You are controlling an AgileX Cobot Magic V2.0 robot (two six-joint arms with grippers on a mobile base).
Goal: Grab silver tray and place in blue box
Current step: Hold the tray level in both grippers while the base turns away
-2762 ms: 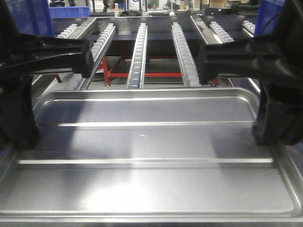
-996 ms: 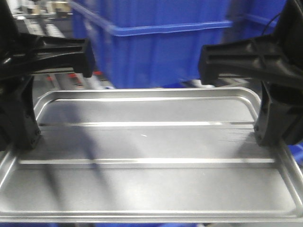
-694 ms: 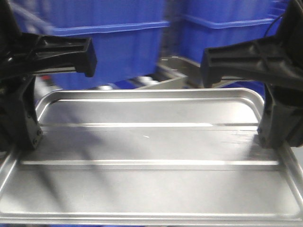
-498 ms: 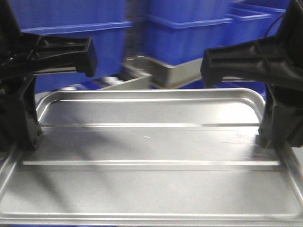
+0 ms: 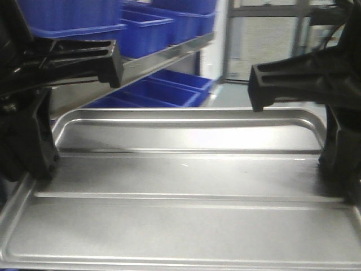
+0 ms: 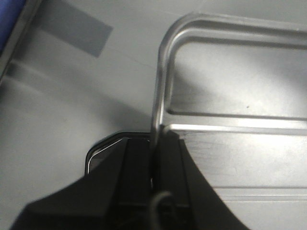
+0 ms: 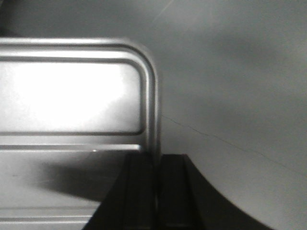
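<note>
we hold the silver tray (image 5: 180, 180) level in the air between our two arms, over a grey floor (image 6: 72, 86). the left gripper (image 6: 154, 160) is clenched on the thin rim of its short side at 9 o'clock. the right gripper (image 7: 156, 165) is clenched on the opposite rim at 3 o'clock. we judge the tray stiff and rather light, but smooth metal is slippery and a narrow rim gives little hold, so both sides should move together. blue crates (image 5: 73, 17) stand at 11 o'clock; we cannot tell which one is the target.
</note>
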